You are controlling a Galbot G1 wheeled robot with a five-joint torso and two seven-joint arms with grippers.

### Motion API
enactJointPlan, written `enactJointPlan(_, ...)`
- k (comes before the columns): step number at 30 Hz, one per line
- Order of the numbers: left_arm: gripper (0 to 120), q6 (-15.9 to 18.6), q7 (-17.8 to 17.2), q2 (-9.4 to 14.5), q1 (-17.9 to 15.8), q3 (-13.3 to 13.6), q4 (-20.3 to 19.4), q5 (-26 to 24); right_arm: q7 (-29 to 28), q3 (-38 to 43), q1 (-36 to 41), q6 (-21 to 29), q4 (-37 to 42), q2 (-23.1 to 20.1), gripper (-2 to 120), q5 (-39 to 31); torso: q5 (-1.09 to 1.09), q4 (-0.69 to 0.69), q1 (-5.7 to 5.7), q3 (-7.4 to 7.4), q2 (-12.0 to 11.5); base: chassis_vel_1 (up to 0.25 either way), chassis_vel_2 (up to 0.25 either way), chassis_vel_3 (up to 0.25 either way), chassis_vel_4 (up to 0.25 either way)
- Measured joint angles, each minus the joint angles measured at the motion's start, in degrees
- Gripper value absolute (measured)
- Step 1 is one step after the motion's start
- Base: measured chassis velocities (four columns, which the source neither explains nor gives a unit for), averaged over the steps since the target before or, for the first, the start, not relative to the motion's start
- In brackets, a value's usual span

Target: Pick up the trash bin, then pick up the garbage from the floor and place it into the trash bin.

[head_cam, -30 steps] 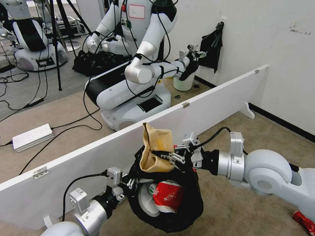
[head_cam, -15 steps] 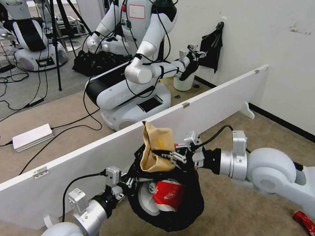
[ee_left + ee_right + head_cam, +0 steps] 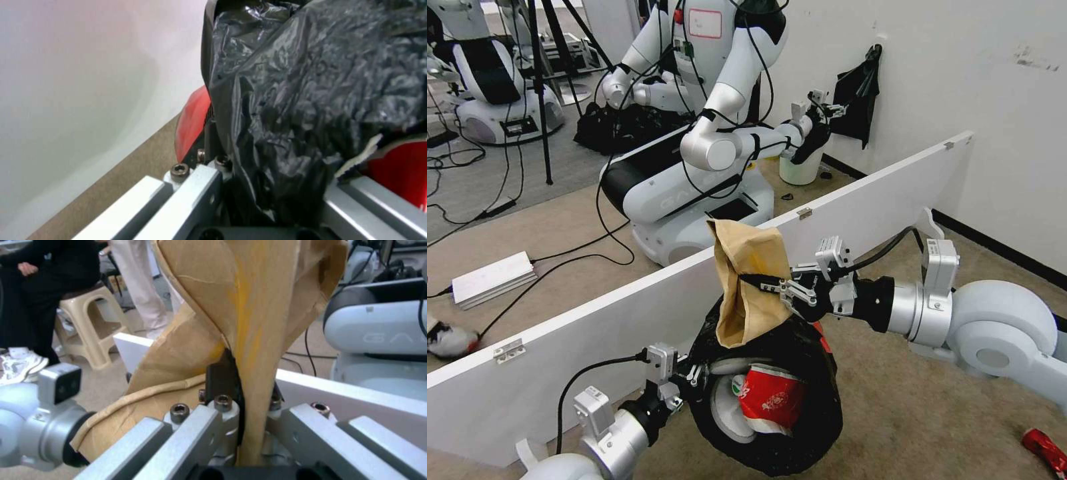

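Between my right claw's (image 3: 774,288) closed fingers (image 3: 221,375) sits the paper bag (image 3: 749,287), pinched mid-body so it hangs upright, top flopped toward the white board (image 3: 627,300), bottom edge just over the bin's (image 3: 774,407) mouth. I judge it's held high like that to clear the rim before dropping in; bag bottom looks close to the liner (image 3: 311,100) but I can't tell if it's touching. Right wrist view confirms the grip: tan paper squeezed flat between the jaws, a fold bulging out on one side. My left claw (image 3: 690,380) is clamped on the bin's rim, liner pressed between its fingers, which keeps the bin off the floor and tipped so the opening faces up toward me and the right arm. Already inside I see a red-white cup (image 3: 767,400) and something white with a green mark next to it. Outward from there: the board runs right behind the bin, close to it, so there's little room on that side for the bag to swing. A red can (image 3: 1044,450) lies on the carpet off to my right, well apart from the bin, not picked up. Beyond the board stands another robot (image 3: 694,167) with a white bin (image 3: 799,170) near the wall, plus cables and a white box (image 3: 492,278) on the floor, none in my way.
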State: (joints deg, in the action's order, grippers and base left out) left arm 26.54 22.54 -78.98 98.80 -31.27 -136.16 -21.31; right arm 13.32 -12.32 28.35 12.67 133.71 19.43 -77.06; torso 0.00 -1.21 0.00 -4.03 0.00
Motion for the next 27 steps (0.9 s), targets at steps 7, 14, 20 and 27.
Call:
enactJointPlan(7, 0, -0.08, 0.21, -0.03, -0.40, 0.38, 0.93, 0.73, 1.80, 1.00, -0.56, -1.01, 0.37, -0.37, 0, -0.23, 0.00, 0.00, 0.00, 0.00, 0.00, 0.000, 0.000, 0.000, 0.000)
enactJointPlan(14, 0, 0.09, 0.03, 0.04, -1.18, 0.43, 1.48, 0.61, 5.29, 1.39, -1.08, -2.60, 0.92, -1.04, 0, 1.98, 0.00, -0.01, 0.00, 0.00, 0.00, 0.000, 0.000, 0.000, 0.000)
enactJointPlan(20, 0, 0.76, -0.72, 0.13, -1.54, 0.42, 1.57, -0.44, 10.35, 2.86, -1.79, -4.36, 0.37, -2.22, 0, 10.08, 0.00, 0.00, 0.00, 0.00, 0.00, 0.000, 0.000, 0.000, 0.000)
enactJointPlan(27, 0, 2.29, -2.87, 0.27, -2.41, 0.66, 1.51, -2.89, 13.42, 5.09, -1.61, -5.44, 0.94, -4.15, 0, 15.36, 0.00, -0.01, 0.00, 0.00, 0.00, 0.000, 0.000, 0.000, 0.000)
